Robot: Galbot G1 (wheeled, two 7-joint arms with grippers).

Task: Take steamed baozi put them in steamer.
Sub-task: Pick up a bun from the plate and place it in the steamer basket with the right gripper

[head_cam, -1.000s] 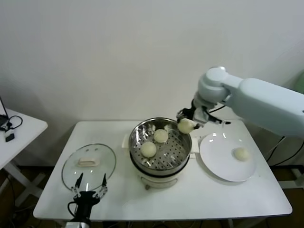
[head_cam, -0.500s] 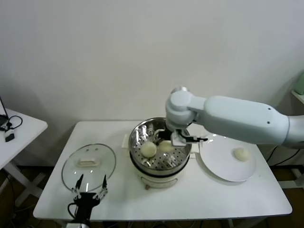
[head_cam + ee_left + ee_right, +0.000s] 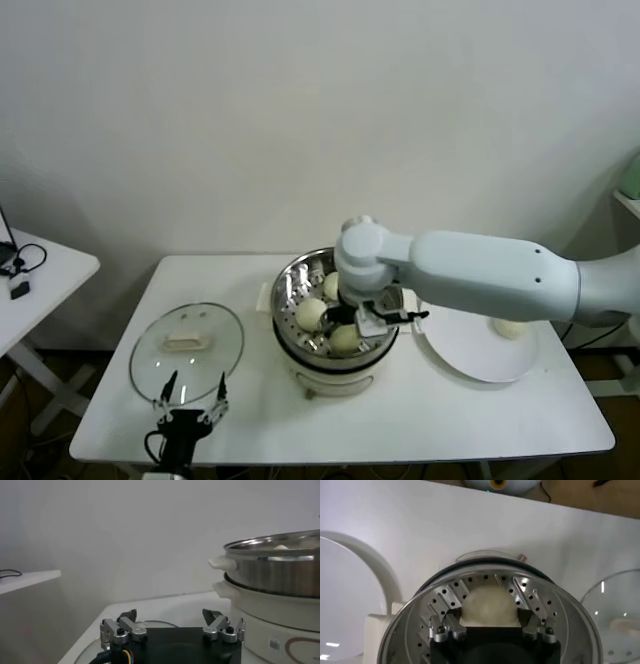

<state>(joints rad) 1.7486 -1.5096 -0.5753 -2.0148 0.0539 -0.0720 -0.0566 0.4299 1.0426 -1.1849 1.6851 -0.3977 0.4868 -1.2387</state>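
Four small, round, cream-white steamed buns can be counted in the head view: three inside the steamer and one on the plate. The steamer [image 3: 300, 285] is a single round, shiny stainless-steel basket with a perforated floor, sitting on a cream-white electric pot near the middle of the white rectangular table [image 3: 480, 420]. Of the three buns in the basket, one [image 3: 311, 314] lies toward the robot's left, one [image 3: 330, 286] lies toward the back and is partly hidden by the arm, and the front bun [image 3: 344, 340] sits under the right gripper [image 3: 352, 322]. In the right wrist view that gripper [image 3: 490, 626] has its two fingers spread to either side of the front bun [image 3: 489, 606]; whether the pads are pressing it or standing just clear cannot be told. The fourth bun [image 3: 509, 328] lies on the one flat, round white plate [image 3: 470, 350] to the right of the steamer, partly behind the arm. One round glass lid [image 3: 187, 350] with a pale handle lies flat on the table to the left of the steamer. The left gripper [image 3: 188, 408] is parked low at the table's front edge beside the lid, its fingers spread apart and holding nothing. A brown curved mark on the pot's side shows in the left wrist view, but no writing on it can be read.
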